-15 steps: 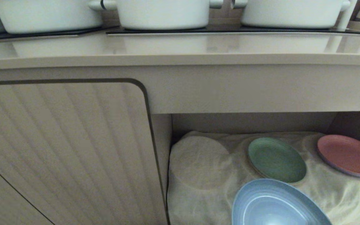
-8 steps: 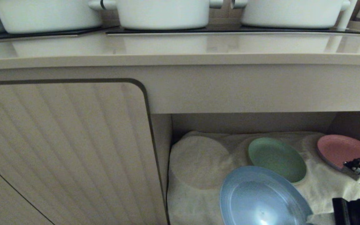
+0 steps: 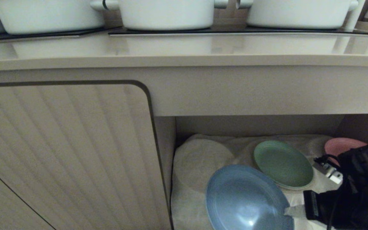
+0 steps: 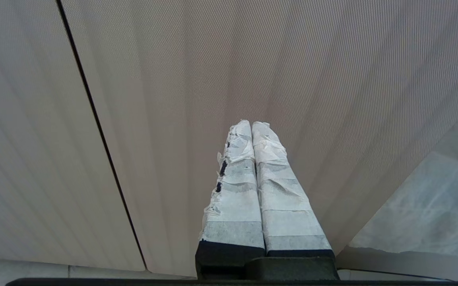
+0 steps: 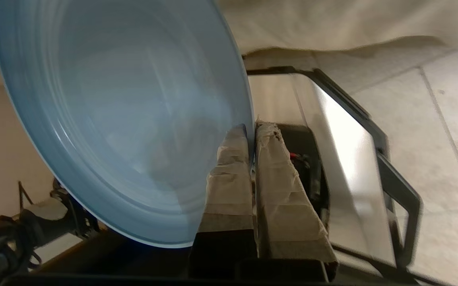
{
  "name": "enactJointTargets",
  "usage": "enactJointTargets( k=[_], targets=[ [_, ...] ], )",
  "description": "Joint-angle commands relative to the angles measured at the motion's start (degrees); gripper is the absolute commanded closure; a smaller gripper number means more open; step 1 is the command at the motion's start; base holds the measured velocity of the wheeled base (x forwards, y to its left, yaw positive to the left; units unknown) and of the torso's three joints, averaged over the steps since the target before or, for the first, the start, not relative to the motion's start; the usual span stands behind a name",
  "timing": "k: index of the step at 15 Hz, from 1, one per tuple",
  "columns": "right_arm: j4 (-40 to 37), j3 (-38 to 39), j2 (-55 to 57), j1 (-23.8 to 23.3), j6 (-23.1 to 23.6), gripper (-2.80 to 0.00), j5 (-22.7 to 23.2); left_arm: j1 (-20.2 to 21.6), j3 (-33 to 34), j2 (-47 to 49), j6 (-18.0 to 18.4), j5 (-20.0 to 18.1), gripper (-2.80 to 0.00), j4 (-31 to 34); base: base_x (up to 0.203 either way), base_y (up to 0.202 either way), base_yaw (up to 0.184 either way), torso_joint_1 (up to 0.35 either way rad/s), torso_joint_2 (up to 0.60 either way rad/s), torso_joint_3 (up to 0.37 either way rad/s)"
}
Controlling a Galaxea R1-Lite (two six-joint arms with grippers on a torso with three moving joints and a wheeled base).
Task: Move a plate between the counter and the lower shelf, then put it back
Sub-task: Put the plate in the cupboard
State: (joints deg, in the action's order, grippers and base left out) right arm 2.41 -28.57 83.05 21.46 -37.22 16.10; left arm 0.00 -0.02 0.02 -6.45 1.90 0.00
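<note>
Partly cropped: plate [image 3: 244, 199] rim pinched by right tool [image 5: 251, 131].

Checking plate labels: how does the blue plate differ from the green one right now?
The blue plate is pinched at its rim by the right tool and tilted, at the front of the lower shelf; the green plate lies flat on the cloth, untouched, farther back. The colours differ. Both are small, round, rimmed and look about the same size.

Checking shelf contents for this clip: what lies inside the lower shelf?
On the lower shelf's white cloth lie a green plate and a pink plate, the latter partly hidden by the right arm.
</note>
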Motion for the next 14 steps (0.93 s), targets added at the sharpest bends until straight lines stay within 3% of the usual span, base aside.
enactJointTargets(
  k=[1,14],
  targets=[
    [2.0,-1.0,4.9,1.1,-0.5,0.00,0.1,0.0,0.0,0.0,-0.1,0.0,0.00,0.0,0.000,0.000,0.000,0.000,0.00,0.000],
    [2.2,-19.3,22.5,1.3,-4.1,0.00,-0.4,0.0,0.0,0.0,-0.1,0.0,0.00,0.0,0.000,0.000,0.000,0.000,0.00,0.000]
  ],
)
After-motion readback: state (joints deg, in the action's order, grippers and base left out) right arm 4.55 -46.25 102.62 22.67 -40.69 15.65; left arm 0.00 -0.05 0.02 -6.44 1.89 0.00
